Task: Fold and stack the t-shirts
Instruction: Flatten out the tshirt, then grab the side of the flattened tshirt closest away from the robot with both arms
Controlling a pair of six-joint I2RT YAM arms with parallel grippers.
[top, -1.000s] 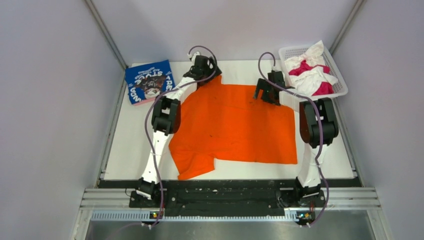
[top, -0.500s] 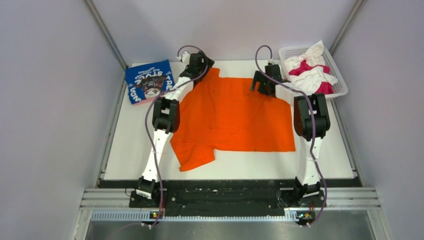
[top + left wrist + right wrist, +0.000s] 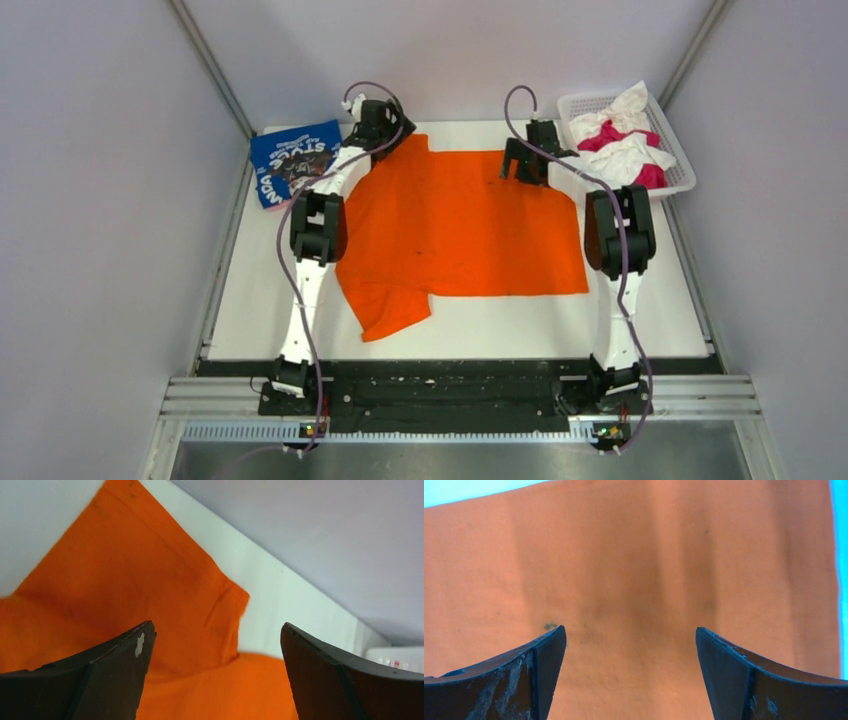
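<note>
Top external: spread left gripper (image 3: 378, 128) and right gripper (image 3: 522, 167) sit at 12 o'clock on the orange t-shirt (image 3: 470, 225); shallow pinches could skew it.

Left pincer (image 3: 217, 626) and right pincer (image 3: 629, 629) gape, arms outstretched.

Plain orange t-shirt (image 3: 470, 225), blue t-shirt (image 3: 290, 160) with white lettering, white-and-magenta t-shirts (image 3: 625, 150), white lattice basket (image 3: 585, 103)

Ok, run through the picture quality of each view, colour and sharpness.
Top external: even light, sharp, the orange shirt vivid, hardly any shadow. Left wrist: the shirt's edges slightly blurred. Right wrist: colours off, the shirt looks washed-out salmon and the table at the top left turns cyan.
</note>
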